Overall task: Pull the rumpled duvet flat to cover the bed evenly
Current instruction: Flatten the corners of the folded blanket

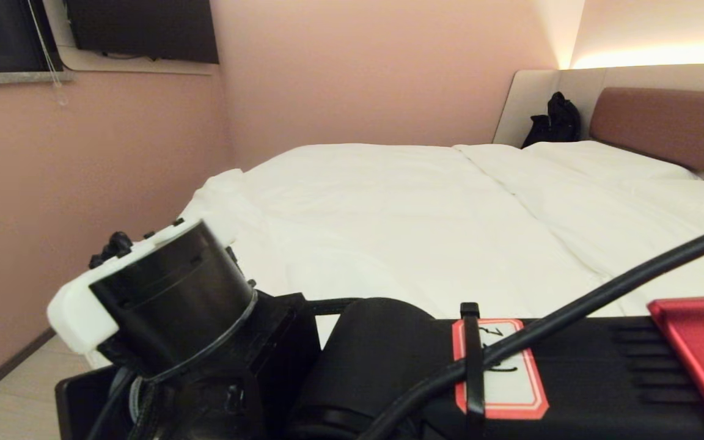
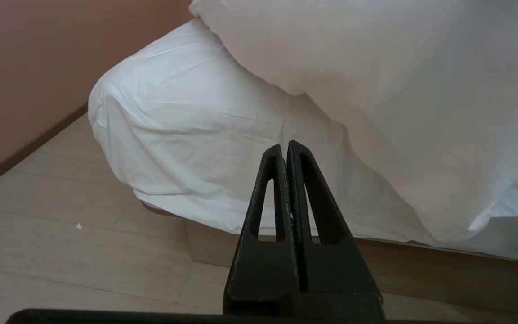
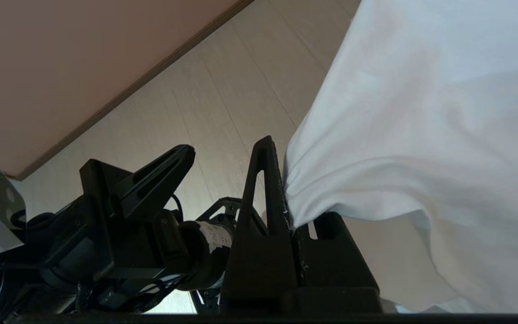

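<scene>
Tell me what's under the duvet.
Under the duvet, only the mattress's sheeted corner and the bed's base below it show. The rest of the mattress is covered. The right gripper pinches the duvet's edge.

A bedroom, hotel-like: wide bed (image 1: 663,122) with padded headboard against pink walls (image 1: 358,67), white duvet (image 1: 401,208), dark wall-mounted screen (image 1: 144,27), pale wood floor (image 2: 61,252), black bag (image 1: 553,121).

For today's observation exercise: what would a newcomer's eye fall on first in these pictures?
First, the big white duvet spread over the bed that fills the room's corner. Next, the right end effector, shut on a bunched fold of the duvet at the bed's edge above the floor. The left end effector hangs shut and empty, facing the sheeted mattress corner.
</scene>
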Robot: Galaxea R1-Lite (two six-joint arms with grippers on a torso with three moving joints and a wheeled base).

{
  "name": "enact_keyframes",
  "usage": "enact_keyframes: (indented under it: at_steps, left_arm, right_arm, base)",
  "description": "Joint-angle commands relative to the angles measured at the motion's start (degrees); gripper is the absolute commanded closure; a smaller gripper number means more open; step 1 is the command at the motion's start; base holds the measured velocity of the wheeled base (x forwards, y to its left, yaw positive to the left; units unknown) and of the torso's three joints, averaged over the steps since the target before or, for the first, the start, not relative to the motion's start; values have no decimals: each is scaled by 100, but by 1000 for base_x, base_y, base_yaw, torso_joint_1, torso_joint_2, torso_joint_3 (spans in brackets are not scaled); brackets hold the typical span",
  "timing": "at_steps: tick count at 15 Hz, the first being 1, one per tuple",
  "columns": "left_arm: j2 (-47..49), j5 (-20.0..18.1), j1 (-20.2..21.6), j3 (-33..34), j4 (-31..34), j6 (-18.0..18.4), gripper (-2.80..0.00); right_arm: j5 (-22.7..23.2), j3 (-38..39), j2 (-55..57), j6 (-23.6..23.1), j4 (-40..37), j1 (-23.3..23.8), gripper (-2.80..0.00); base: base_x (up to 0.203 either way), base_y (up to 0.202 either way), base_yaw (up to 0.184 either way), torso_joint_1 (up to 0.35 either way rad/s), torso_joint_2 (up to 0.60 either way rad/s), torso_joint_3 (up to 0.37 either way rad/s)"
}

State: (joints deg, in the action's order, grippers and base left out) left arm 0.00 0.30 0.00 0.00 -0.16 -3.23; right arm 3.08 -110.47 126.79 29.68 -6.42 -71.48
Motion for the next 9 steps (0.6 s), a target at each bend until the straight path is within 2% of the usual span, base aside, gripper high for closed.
enact_keyframes:
  at_steps: [1, 9]
  left_arm:
    - [0, 5, 0, 0, -2, -11, 0]
    - [0, 5, 0, 0, -2, -5, 0]
  right_arm:
    - [8, -1, 12, -42, -18, -42, 0]
    - [-1, -1, 30, -191, -141, -95, 0]
  base:
    - [0, 0, 0, 0, 0, 0]
    - [0, 0, 0, 0, 0, 0]
